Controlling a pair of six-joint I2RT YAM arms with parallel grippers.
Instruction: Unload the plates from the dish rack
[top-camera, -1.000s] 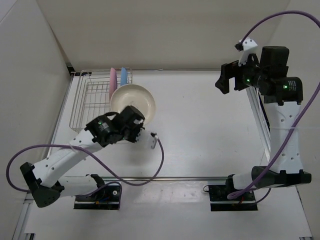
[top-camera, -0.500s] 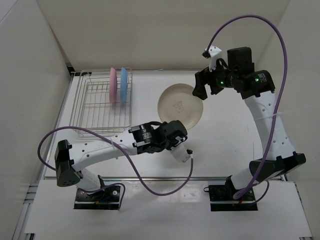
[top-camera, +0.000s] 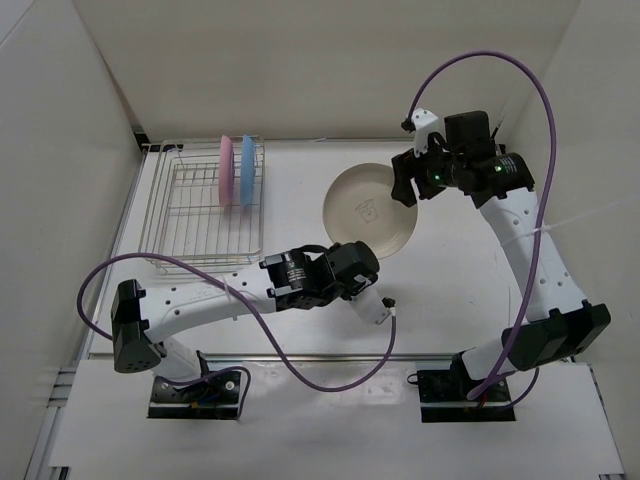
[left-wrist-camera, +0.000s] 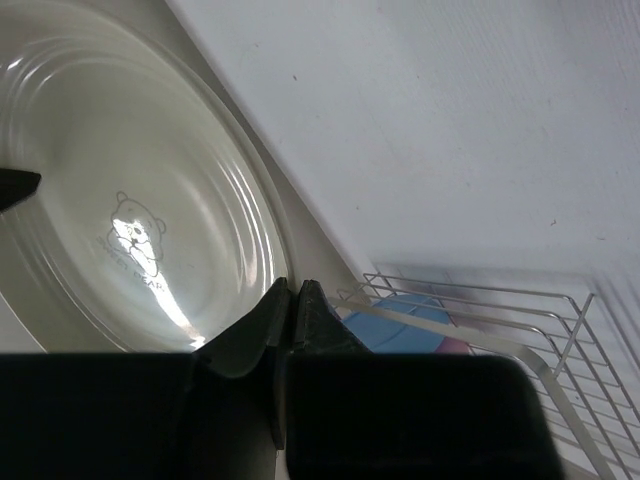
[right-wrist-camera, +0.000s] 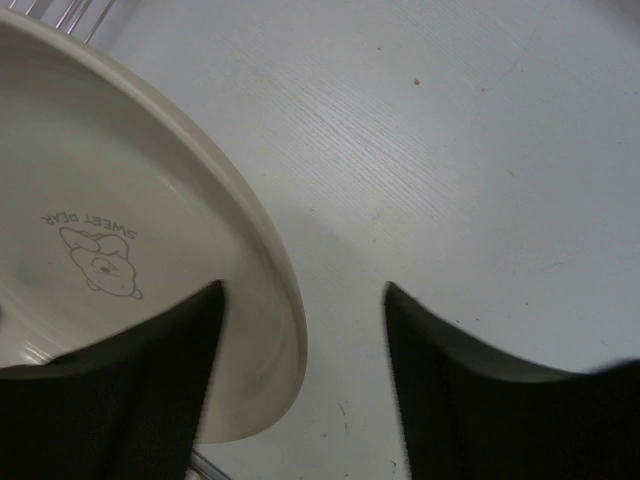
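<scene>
mid-table handover: the left gripper (top-camera: 352, 262) has its jaws clenched on the near rim of the cream plate (top-camera: 365, 205), while the right gripper (top-camera: 405, 185) hangs at the far rim, jaws spread wide. one finger is over the plate's face and the other over the bare table (top-camera: 450, 290). the plate is out of the dish rack (top-camera: 200, 215) and well to its right, between the two arms. a shadow under its edge in the right wrist view suggests it is held off the table, though that is hard to confirm from above.

the danger is in the timing. if the left jaws release before the right ones have closed on the rim, the plate would likely drop flat or skid. a thin pinch at one edge also leaves most of the plate's weight hanging out, so it could swing or slip in the grip. a finger arriving too low might knock the rim instead of straddling it.

the plate is round and shallow with a raised lip, faint rings, a soft sheen and a small bear print (right-wrist-camera: 100, 262) at its centre. the pink plate (top-camera: 226, 170) and light blue plate (top-camera: 247, 168) stand on edge side by side in the rack.
</scene>
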